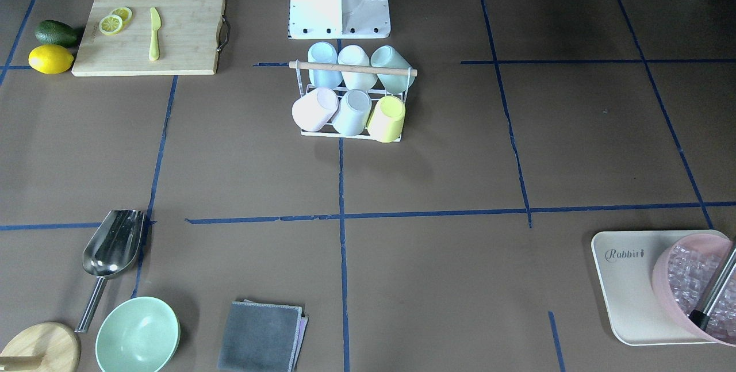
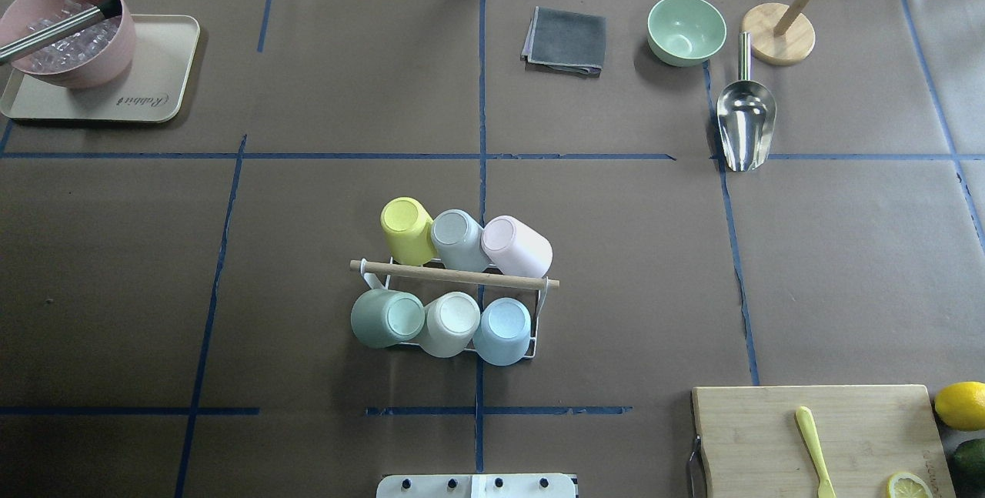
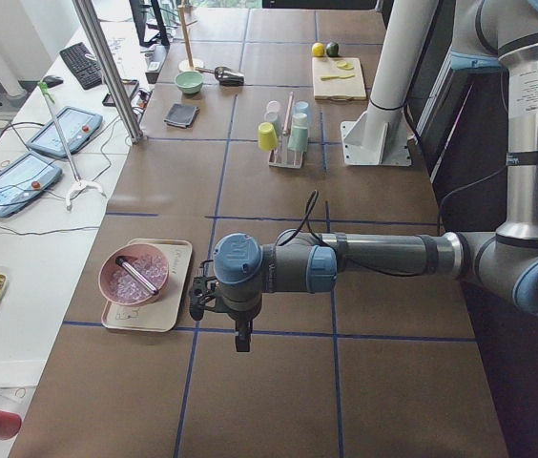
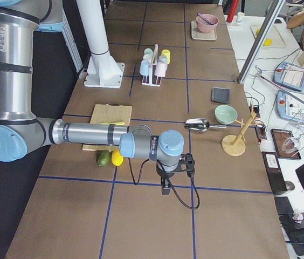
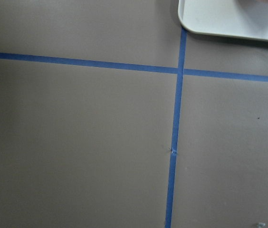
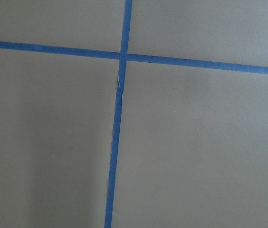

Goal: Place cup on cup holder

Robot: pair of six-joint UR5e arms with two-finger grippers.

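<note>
The cup holder (image 1: 352, 68), a white wire rack with a wooden rod handle, stands mid-table near the robot base; it also shows in the overhead view (image 2: 454, 275). Six cups sit tilted on its prongs: yellow (image 2: 406, 230), grey-blue (image 2: 459, 239), pink (image 2: 515, 245), green (image 2: 385, 318), white (image 2: 448, 323) and light blue (image 2: 502, 330). My left gripper (image 3: 240, 334) hangs over the table's left end, far from the rack. My right gripper (image 4: 165, 189) hangs over the right end. Both show only in side views, so I cannot tell whether they are open or shut. The wrist views show no fingers.
A cutting board (image 2: 816, 436) with a yellow knife and lemon slices, a lemon (image 2: 960, 404) and an avocado lie near right. A metal scoop (image 2: 745, 125), green bowl (image 2: 686, 30), grey cloth (image 2: 565, 40) and wooden stand (image 2: 779, 39) lie far right. A tray (image 2: 154, 90) with a pink ice bowl (image 2: 69, 40) sits far left.
</note>
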